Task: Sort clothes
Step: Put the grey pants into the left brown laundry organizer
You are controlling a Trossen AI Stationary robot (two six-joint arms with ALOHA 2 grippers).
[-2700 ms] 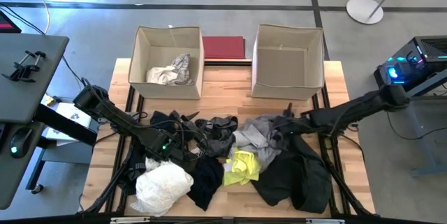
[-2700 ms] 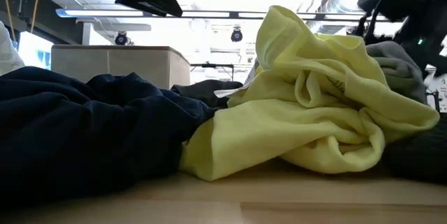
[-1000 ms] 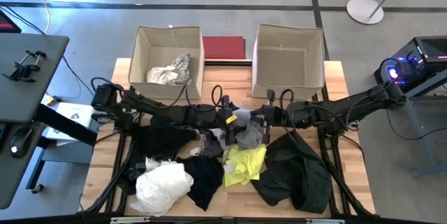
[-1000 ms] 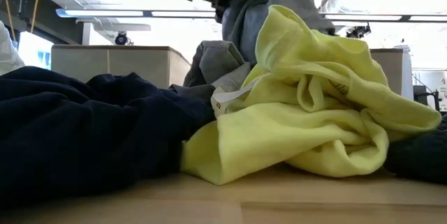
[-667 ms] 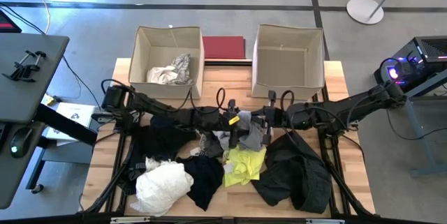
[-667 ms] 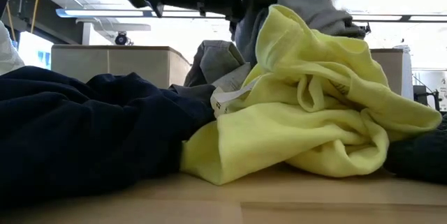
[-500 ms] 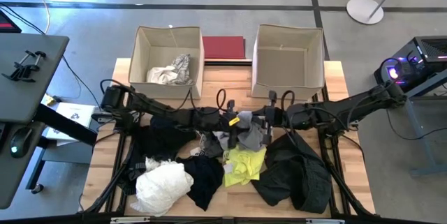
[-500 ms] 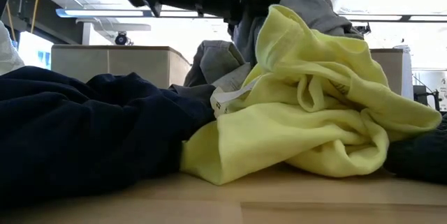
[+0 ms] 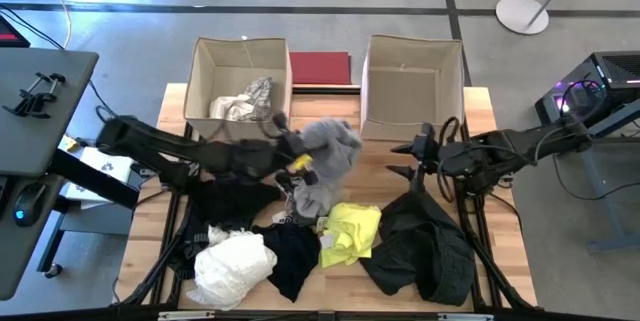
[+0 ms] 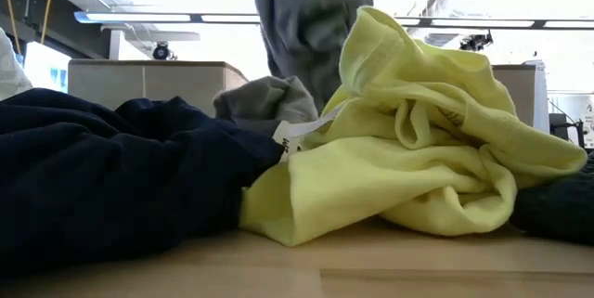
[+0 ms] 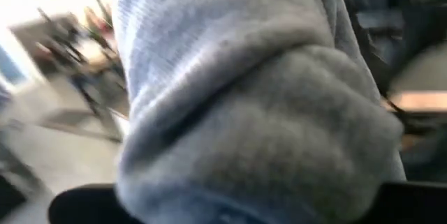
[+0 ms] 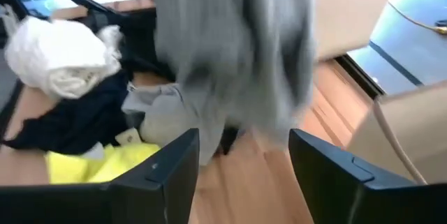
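Lifting the grey garment [image 9: 327,151] beside the left box [image 9: 240,86], the left gripper [image 9: 300,164] fingers' clenched hold may slip; the right gripper [image 9: 400,159] hangs released.

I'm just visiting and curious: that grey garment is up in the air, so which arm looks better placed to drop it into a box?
Probably the left. The left gripper is shut on the grey garment, lifted near the left box. The right gripper is open, holds nothing, and sits apart from it.
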